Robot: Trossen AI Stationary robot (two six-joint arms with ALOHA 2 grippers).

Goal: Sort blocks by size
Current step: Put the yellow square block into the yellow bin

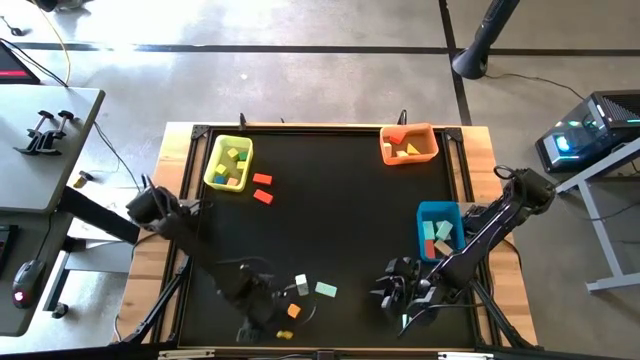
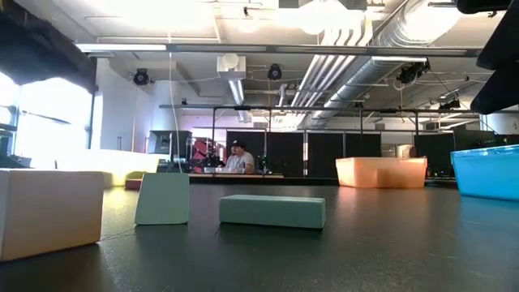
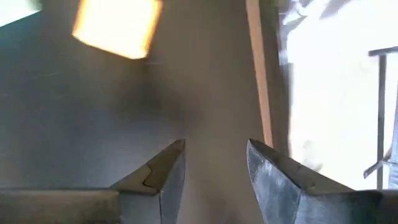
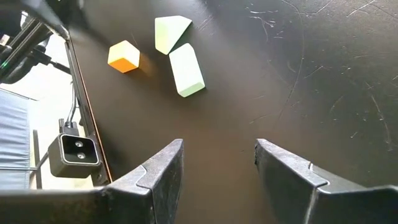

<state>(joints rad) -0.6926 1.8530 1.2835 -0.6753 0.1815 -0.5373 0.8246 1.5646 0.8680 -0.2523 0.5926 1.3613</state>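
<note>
Near the front edge lie mint blocks (image 4: 186,68), both end effectors (image 4: 217,165) spread, empty.

Left gripper (image 1: 262,322) low, fingers apart — right gripper (image 1: 398,300) likewise (empty)

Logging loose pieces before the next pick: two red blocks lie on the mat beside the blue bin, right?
Not quite. The two red blocks lie on the mat beside the yellow bin, not the blue bin. The high view shows it. They lie loose, outside the bin, just as you said.
</note>
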